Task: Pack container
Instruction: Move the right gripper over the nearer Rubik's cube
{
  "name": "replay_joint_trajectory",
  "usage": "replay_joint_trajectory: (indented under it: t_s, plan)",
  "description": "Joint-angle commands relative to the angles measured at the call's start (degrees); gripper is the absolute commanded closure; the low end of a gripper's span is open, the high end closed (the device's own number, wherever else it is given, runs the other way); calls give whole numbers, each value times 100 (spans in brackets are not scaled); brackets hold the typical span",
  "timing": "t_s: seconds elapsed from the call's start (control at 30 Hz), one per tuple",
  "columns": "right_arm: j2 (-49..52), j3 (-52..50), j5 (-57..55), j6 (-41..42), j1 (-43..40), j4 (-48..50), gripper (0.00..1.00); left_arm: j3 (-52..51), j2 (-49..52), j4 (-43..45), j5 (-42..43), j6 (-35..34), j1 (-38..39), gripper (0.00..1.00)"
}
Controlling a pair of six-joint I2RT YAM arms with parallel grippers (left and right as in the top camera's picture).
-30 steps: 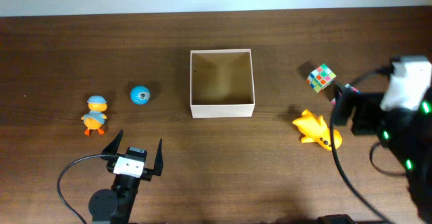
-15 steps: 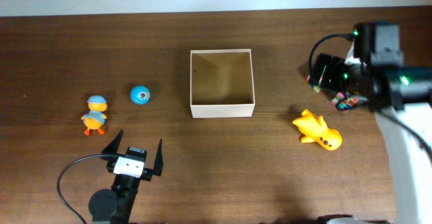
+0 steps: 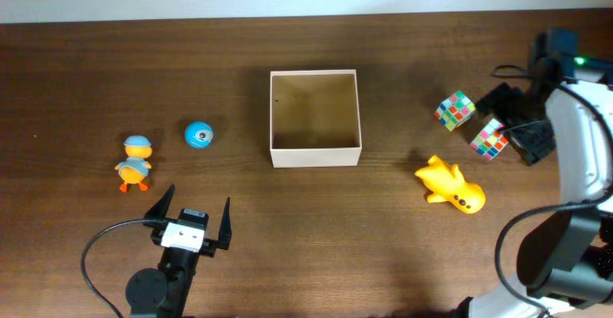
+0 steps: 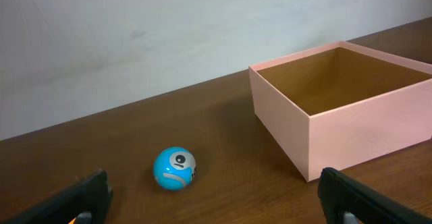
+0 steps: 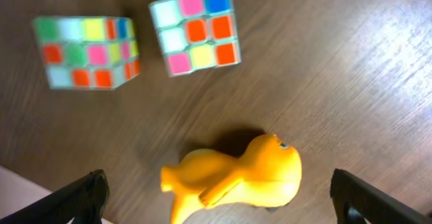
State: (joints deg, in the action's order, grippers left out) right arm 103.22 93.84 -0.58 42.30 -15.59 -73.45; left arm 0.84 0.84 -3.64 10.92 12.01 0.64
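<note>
Wooden table (image 3: pixel 383 251), container (image 3: pixel 316 155) upright at its centre, left gripper (image 3: pixel 199 199) splayed wide on nothing near the front edge (blue ball (image 4: pixel 175 169) ahead of it), right gripper (image 3: pixel 517 124) likewise spread above yellow toy (image 5: pixel 236 180) and two colour cubes (image 5: pixel 196 30).

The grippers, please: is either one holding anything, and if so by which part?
Nothing is held: the left gripper and the right gripper both stand open and empty.
</note>
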Motion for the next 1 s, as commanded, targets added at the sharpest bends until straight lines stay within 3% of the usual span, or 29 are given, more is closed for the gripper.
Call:
replay_joint_trajectory:
  t_s: [0.0, 0.27, 0.97]
  plan:
    - [35, -11, 343, -7, -387, -26, 1, -35, -55, -4, -17, 72, -33, 1]
    - [96, -70, 531, -442, -754, 234, 1, -35, -55, -4, -17, 72, -33, 1]
    - [1622, -74, 632, -1370, -640, 1797, 1, -35, -55, -4, -17, 72, -33, 1]
